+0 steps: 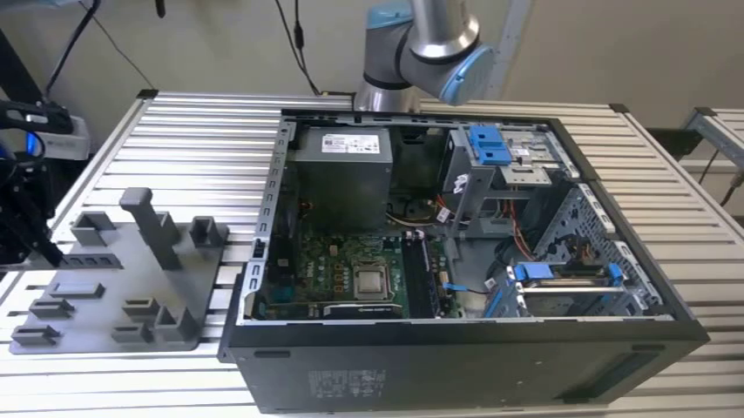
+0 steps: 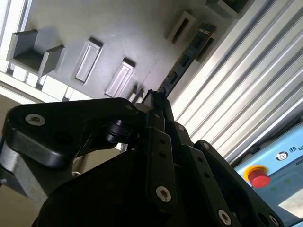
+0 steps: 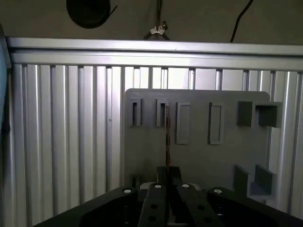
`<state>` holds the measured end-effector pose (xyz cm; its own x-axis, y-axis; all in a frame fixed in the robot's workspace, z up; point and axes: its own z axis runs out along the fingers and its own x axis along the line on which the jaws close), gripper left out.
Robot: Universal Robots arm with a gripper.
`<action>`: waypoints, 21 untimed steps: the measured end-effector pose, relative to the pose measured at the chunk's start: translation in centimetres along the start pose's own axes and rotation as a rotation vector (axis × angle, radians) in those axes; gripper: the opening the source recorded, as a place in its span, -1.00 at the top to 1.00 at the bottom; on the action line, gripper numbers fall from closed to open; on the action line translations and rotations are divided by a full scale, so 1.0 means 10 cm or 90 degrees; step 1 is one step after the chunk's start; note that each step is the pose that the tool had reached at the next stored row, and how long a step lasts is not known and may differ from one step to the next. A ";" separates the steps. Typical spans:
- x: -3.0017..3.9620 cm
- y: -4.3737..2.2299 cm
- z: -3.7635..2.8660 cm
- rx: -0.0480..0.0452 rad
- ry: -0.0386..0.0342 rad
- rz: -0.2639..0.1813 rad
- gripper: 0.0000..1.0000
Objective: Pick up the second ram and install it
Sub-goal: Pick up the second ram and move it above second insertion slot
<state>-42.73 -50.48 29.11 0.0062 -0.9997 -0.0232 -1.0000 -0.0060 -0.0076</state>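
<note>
Grey tray (image 1: 117, 294), ribbed silver table (image 1: 198, 139), black computer case (image 1: 465, 374), green motherboard (image 1: 326, 274), dark second ram (image 2: 189, 49), black gripper (image 3: 167, 174).

Tray posts (image 3: 242, 178) stand beside the tool (image 3: 167, 171); slatted table (image 3: 61, 142) seems open.

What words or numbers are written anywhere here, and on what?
White label on the power supply box: print too small to read.
Grey label on the computer case: too small to read.
Blue panel beside the red button: marks blurred, cut off.
Memory stick in the hand: no legible print.

Exterior view overlooks the table (image 1: 198, 135); both wrist views look past the claw (image 3: 168, 170) onto the grey tray (image 3: 199, 161).
</note>
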 end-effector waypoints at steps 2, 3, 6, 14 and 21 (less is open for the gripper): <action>-0.001 0.001 -0.028 0.0000 0.0000 0.000 0.73; -0.001 0.001 -0.041 0.0000 0.0001 0.000 0.73; -0.002 0.003 -0.072 0.0002 0.0000 0.000 0.73; -0.005 0.014 -0.152 0.0012 0.0000 0.000 0.73; -0.008 0.019 -0.300 0.0013 0.0001 0.000 0.73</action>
<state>-42.94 -50.46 32.10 0.0062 -0.9997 -0.0230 -0.9999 -0.0060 -0.0097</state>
